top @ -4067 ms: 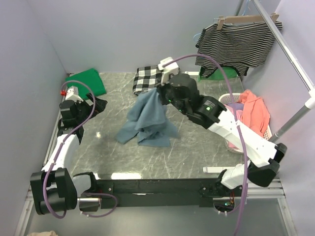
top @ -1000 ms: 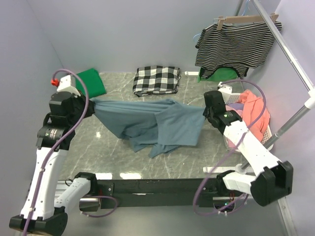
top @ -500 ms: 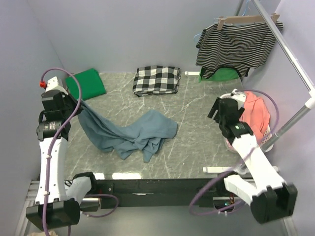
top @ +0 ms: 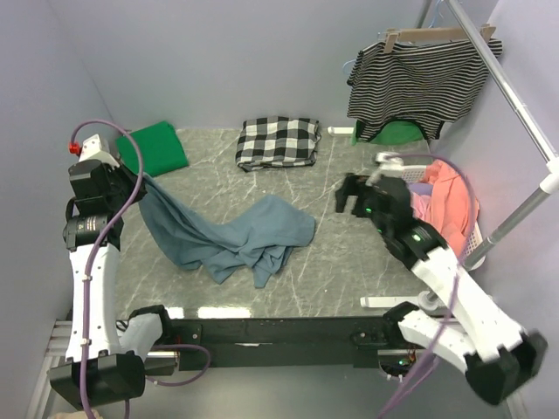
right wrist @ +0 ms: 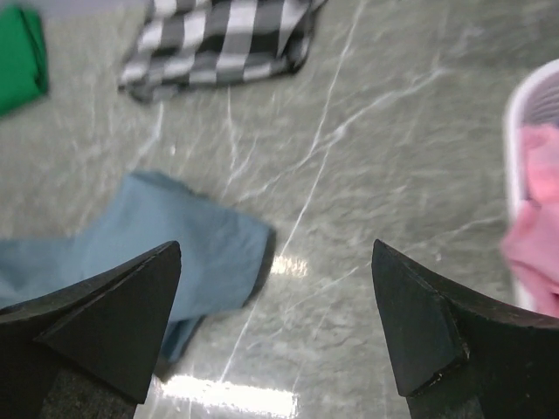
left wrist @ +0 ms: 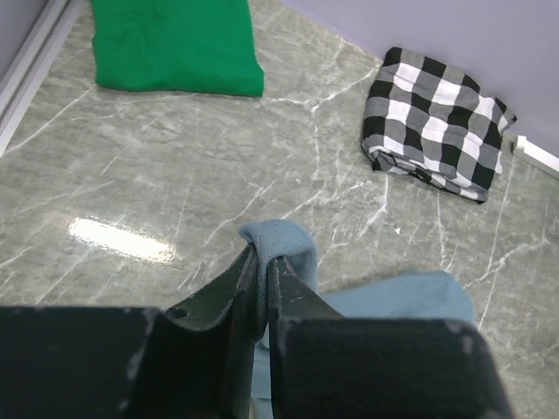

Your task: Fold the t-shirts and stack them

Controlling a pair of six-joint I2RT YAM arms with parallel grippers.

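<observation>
The slate-blue t-shirt (top: 236,237) lies crumpled on the marble table, and one corner rises up to the left. My left gripper (top: 131,179) is shut on that raised corner, and in the left wrist view a fold of blue cloth (left wrist: 278,240) sticks out between the closed jaws (left wrist: 262,259). The green t-shirt (top: 155,148) lies folded at the back left (left wrist: 175,44). My right gripper (top: 349,194) hovers open to the right of the blue shirt. Nothing is between its fingers (right wrist: 275,250), and the shirt's edge (right wrist: 175,240) is below and to their left.
A black-and-white checked cloth (top: 278,141) lies folded at the back centre. A striped top (top: 419,78) hangs on a rail at the back right, with green cloth (top: 397,133) under it. A white basket (top: 476,237) with pink clothes (top: 450,196) stands at the right edge.
My right gripper opened and let go of the blue shirt, whose right side dropped onto the table. The right arm then swung left. My left gripper carried its corner up and left.
</observation>
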